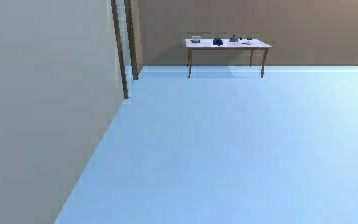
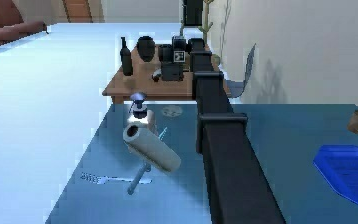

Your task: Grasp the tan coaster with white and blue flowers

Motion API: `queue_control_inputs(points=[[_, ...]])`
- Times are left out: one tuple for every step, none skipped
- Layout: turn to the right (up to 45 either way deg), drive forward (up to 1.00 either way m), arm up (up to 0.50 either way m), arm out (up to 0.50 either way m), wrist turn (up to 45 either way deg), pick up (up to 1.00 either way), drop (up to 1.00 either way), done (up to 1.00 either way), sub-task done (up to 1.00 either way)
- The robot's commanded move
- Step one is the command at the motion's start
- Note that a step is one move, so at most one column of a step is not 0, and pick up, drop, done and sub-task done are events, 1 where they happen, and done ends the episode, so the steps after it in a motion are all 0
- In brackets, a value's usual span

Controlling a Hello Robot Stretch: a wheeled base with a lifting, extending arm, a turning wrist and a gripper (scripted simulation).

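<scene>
In the arm side view a blue tabletop (image 2: 107, 150) lies close below. On it a small flat round thing (image 2: 172, 112) lies beside the arm; its colour and pattern cannot be made out. The dark arm (image 2: 222, 140) rises from the bottom edge to the gripper (image 2: 165, 56), next to the white marked squares. The gripper hangs in front of a brown table (image 2: 115, 88) carrying a dark bottle (image 2: 125, 54) and a dark round jar (image 2: 145, 46). I cannot tell whether the gripper holds anything.
A paper towel roll (image 2: 150, 148), a small pump bottle (image 2: 137, 104) and a piece of cutlery (image 2: 107, 178) lie on the blue tabletop. A chair (image 2: 243, 74) stands by the wall, a blue thing (image 2: 347, 165) at right. In the forward view, a far table (image 1: 227, 46) stands beyond open floor.
</scene>
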Motion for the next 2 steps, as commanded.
queue_control_inputs(points=[[0.0,0.0,-0.16,0.0,0.0,0.0,0.0,0.0,0.0],[0.0,0.0,0.0,0.0,0.0,1.0,0.0,0.0,0.0]])
